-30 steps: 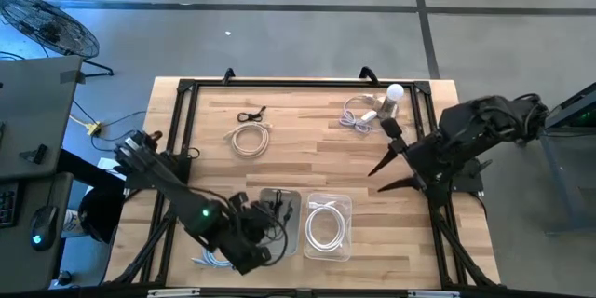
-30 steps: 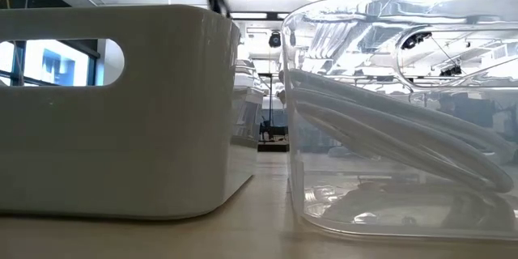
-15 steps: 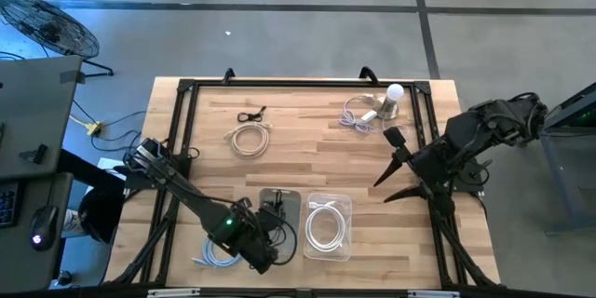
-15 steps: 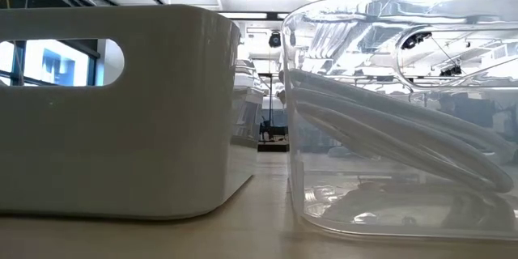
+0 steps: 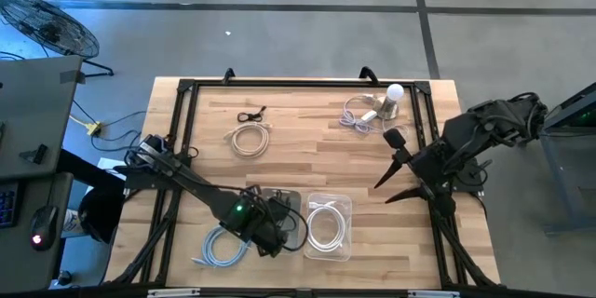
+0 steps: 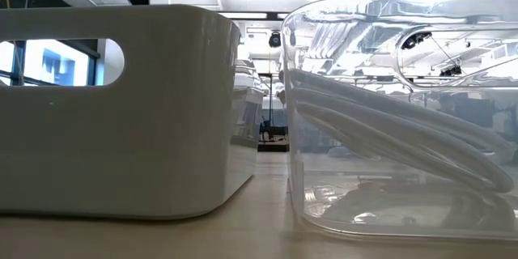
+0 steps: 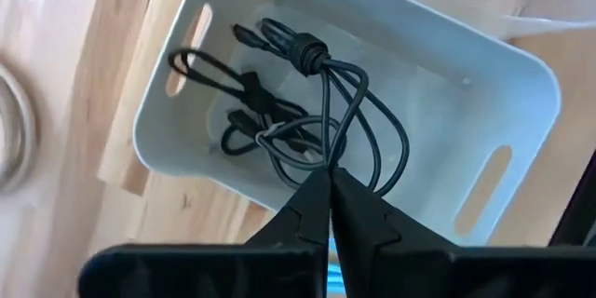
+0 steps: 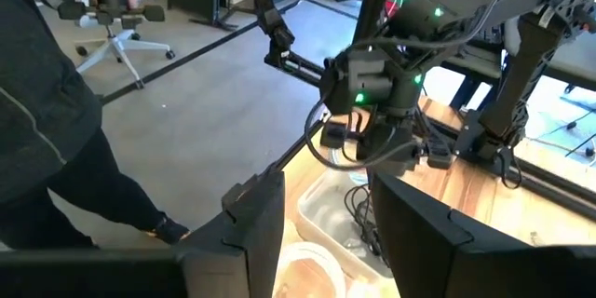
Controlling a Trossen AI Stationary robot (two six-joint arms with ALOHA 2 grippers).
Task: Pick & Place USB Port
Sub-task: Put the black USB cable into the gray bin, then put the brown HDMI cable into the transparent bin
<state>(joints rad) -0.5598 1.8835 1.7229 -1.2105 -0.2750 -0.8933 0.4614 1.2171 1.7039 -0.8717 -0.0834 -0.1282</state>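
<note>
Black cable (image 7: 307,121) in the white bin (image 7: 521,84); clear bin (image 5: 328,226) just right of it

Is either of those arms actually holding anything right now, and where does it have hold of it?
Yes. The left tool pinches a loop of the black cable, dangling it over the white bin. The right tool is open and holds nothing.

On my wooden counter (image 5: 307,149) a coiled white cable (image 5: 250,139) lies near the far left corner, with a small black cable tie (image 5: 250,115) just beyond it. Toward the far right sits a white bulb-shaped lamp (image 5: 391,99) beside a loose pale cable (image 5: 355,116). Off the counter, a floor fan (image 5: 47,24) stands far left, and a wheeled office chair (image 8: 112,9) sits on the grey floor.
</note>
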